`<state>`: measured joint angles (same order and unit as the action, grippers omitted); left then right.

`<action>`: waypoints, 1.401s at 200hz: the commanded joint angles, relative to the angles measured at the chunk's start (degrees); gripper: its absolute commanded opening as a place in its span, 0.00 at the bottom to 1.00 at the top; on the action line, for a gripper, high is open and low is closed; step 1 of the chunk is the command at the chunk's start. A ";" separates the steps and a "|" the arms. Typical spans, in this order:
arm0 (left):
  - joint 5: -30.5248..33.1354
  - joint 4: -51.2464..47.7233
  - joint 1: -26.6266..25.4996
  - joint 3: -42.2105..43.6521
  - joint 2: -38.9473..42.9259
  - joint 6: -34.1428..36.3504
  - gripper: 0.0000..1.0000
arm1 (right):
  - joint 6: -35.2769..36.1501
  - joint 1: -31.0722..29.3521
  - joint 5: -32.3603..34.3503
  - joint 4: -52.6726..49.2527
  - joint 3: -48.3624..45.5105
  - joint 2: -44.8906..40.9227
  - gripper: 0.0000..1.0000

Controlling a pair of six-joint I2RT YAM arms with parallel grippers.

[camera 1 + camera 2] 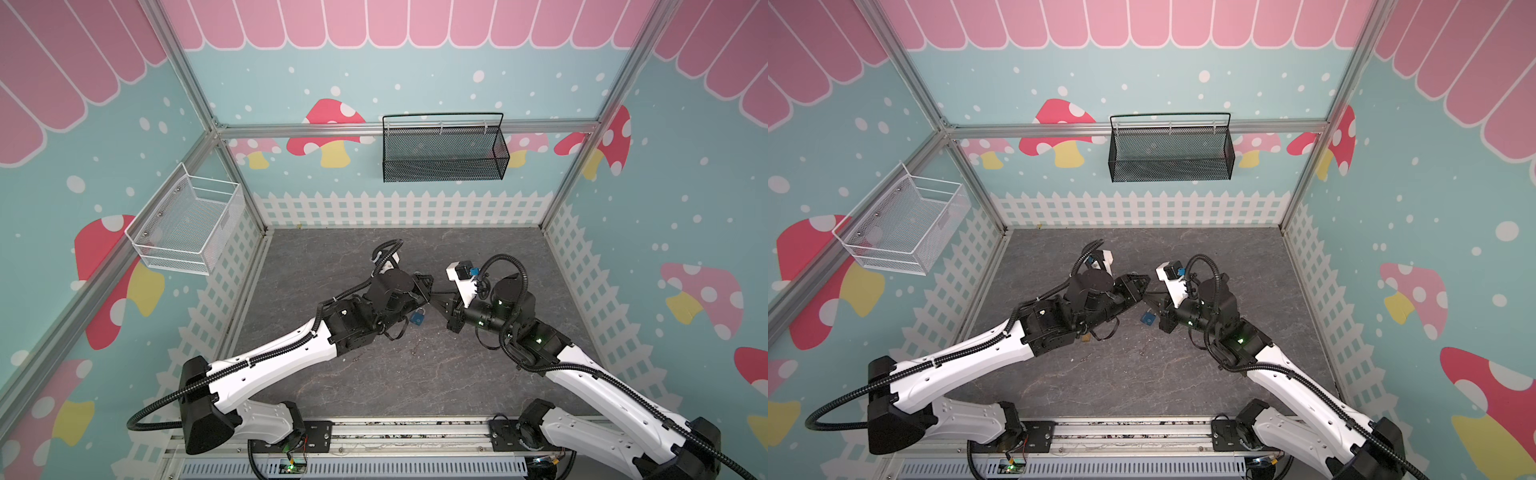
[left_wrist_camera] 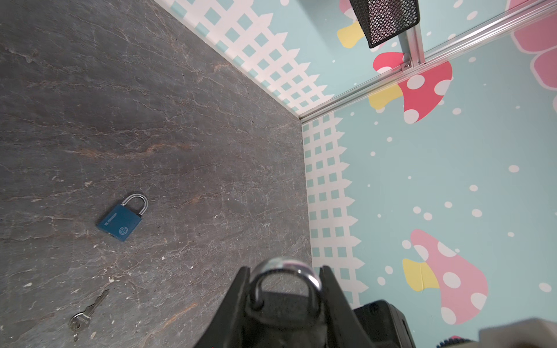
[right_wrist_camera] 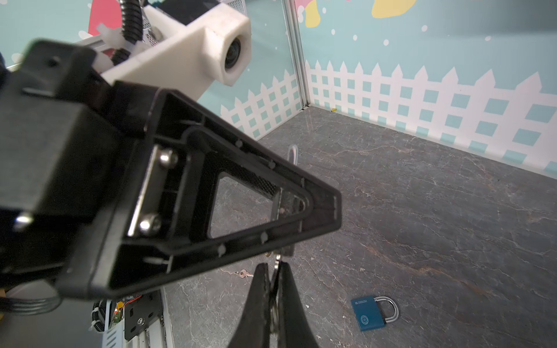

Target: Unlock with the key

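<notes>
My left gripper [image 2: 284, 268] is shut on a dark padlock whose silver shackle [image 2: 286, 269] sticks out between the fingers. In the right wrist view the same shackle [image 3: 293, 154] shows behind the left gripper's black finger frame. My right gripper [image 3: 273, 265] is shut on a small metal key [image 3: 277, 259], whose tip points up at the underside of the held padlock. In both top views the two grippers meet tip to tip above the middle of the table, left gripper [image 1: 428, 291] [image 1: 1144, 286] and right gripper [image 1: 437, 298] [image 1: 1149, 297].
A blue padlock [image 1: 417, 318] [image 1: 1148, 319] [image 2: 120, 221] [image 3: 372, 311] lies flat on the grey table [image 1: 374, 374] below the grippers. A spare key [image 2: 84, 313] [image 3: 244, 273] lies nearby. A black mesh basket [image 1: 444, 149] and a white basket [image 1: 187, 226] hang on the walls.
</notes>
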<state>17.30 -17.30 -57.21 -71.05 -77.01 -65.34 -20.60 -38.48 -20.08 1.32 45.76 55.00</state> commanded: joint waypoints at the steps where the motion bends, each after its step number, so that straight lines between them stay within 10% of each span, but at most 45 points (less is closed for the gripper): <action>1: -6.05 1.26 -2.28 0.43 0.77 -1.46 0.00 | 0.19 0.00 -0.29 4.29 1.53 -0.48 0.00; 98: -18.64 -0.82 -7.60 1.64 -1.64 -3.30 0.00 | 3.04 0.05 2.13 9.65 3.44 -0.80 0.00; 280: -8.62 20.44 1.14 14.27 8.62 -0.41 0.00 | -35.17 0.66 -21.09 37.50 -6.25 -1.40 0.00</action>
<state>11.73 0.34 -56.53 -59.24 -67.90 -65.32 -48.14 -36.73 -34.06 23.46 39.38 54.37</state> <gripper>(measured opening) 0.307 0.057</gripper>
